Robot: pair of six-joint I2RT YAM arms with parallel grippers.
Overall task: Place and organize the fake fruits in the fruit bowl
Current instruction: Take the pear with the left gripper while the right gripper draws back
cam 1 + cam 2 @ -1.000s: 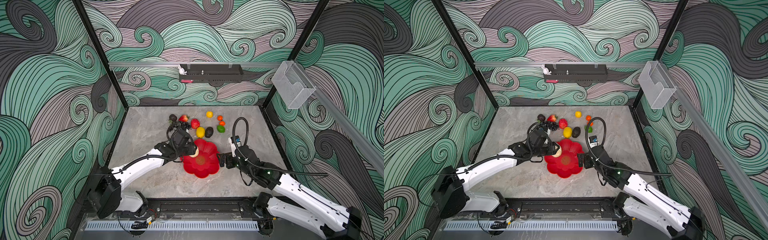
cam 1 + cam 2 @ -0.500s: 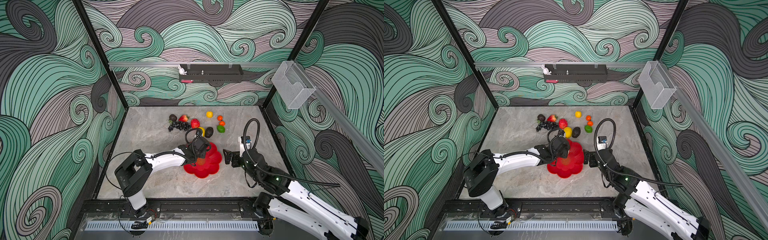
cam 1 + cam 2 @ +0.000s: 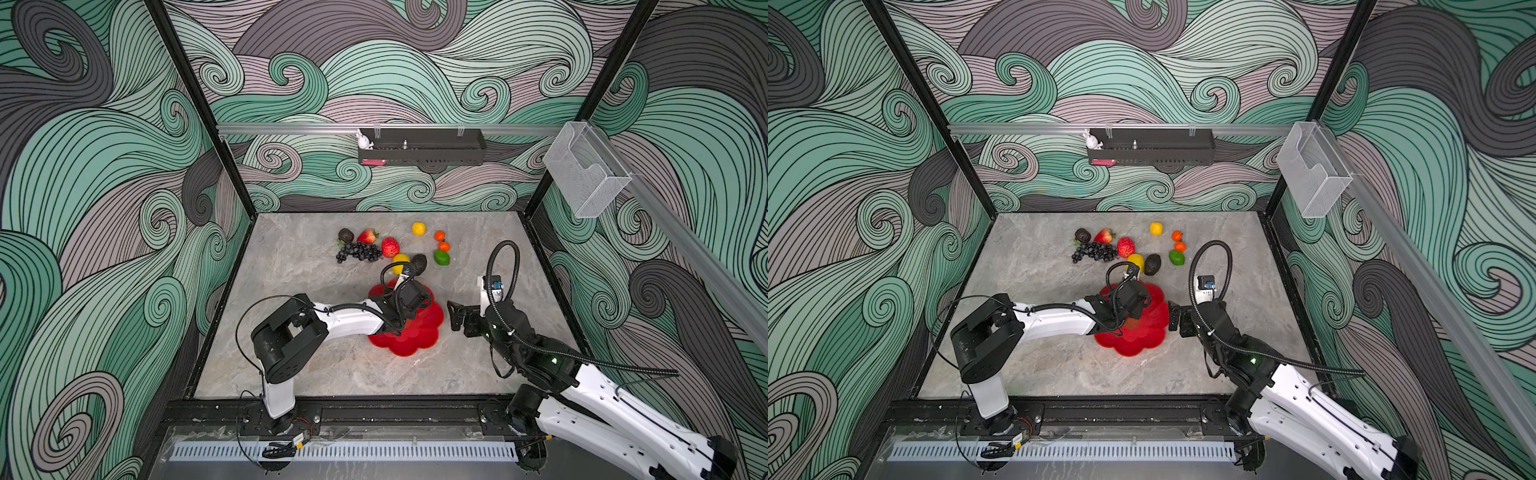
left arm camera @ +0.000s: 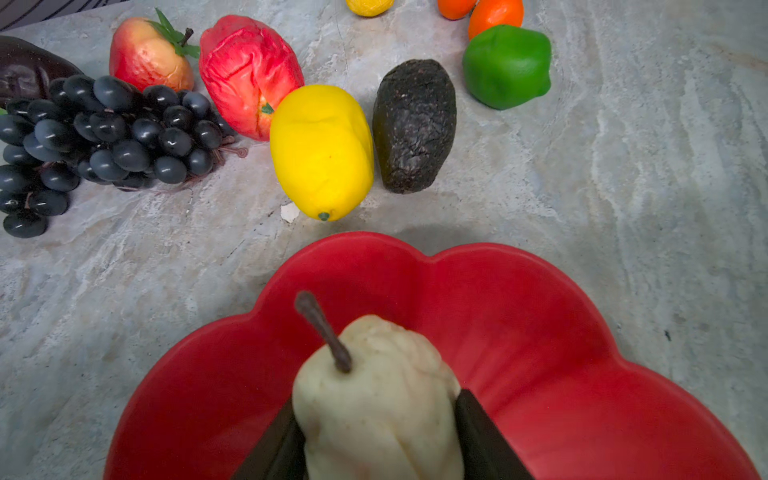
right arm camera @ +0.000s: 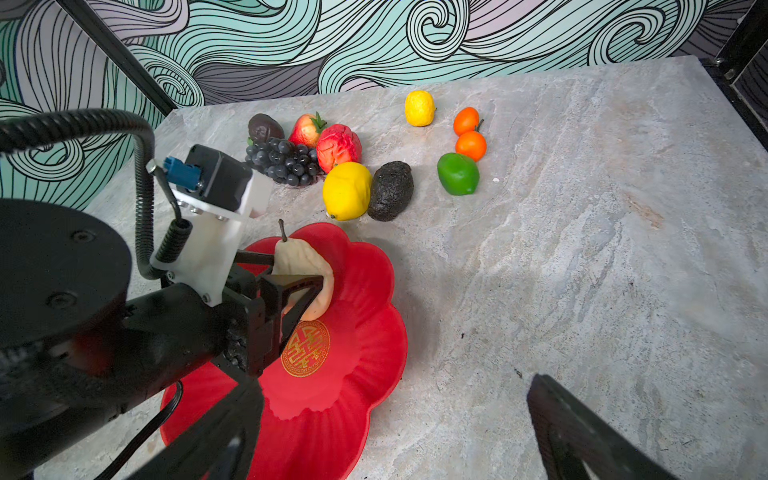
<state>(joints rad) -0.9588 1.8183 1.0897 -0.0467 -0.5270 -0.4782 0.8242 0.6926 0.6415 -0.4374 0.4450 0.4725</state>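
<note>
1. Surface (image 3: 291,291): grey marbled slab that carries everything below.
2. Bowl (image 3: 415,349): red, petal-shaped rim, gold emblem (image 5: 305,351) at its centre. It sits near the middle of the surface, on the near side of the loose fruit.
3. Left end effector (image 4: 376,436): reaches over the bowl and is clamped on the pear, one finger against each side.
4. Right end effector (image 3: 454,316): jaws spread wide and holding nothing, just beside the bowl's right rim.
5. Grapes (image 4: 112,129): dark bunch at the left end of the fruit group, lying on the surface.
6. Pear (image 4: 374,374): beige, held between the left fingers over the far half of the bowl, with its stem pointing toward the loose fruit. Cannot tell whether it touches the dish.
7. Large lemon (image 4: 322,149): just beyond the bowl's far rim, side by side with the black avocado (image 4: 413,124).
8. Apple (image 4: 249,75): red and wrinkled, between the grapes and the large lemon.
9. Lime (image 4: 507,66): green, to the right of the black avocado.
10. Strawberry (image 4: 145,56): behind the grapes, beside a smooth dark purple fruit.
11. Small lemon (image 5: 419,108): lies alone toward the back wall.
12. Two oranges (image 5: 471,145): close together, just behind the lime.
</note>
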